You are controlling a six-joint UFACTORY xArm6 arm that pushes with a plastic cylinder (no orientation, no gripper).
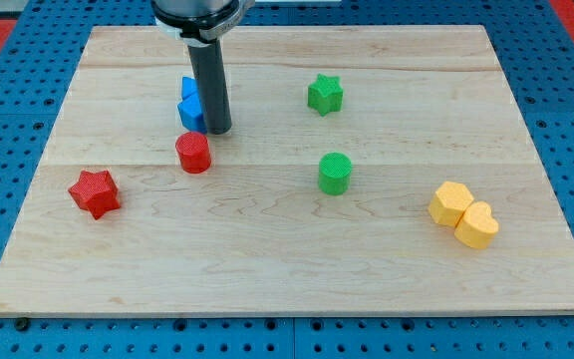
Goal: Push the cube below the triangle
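Observation:
Two blue blocks touch each other at the view's upper left, one above the other. The rod hides their right sides, so I cannot tell which is the cube and which the triangle. My tip rests on the board right against the lower blue block's right edge. A red cylinder stands just below and left of my tip, a small gap away.
A red star lies at the left. A green star is at the upper middle and a green cylinder below it. A yellow hexagon and a yellow heart touch at the right. The wooden board lies on a blue pegboard.

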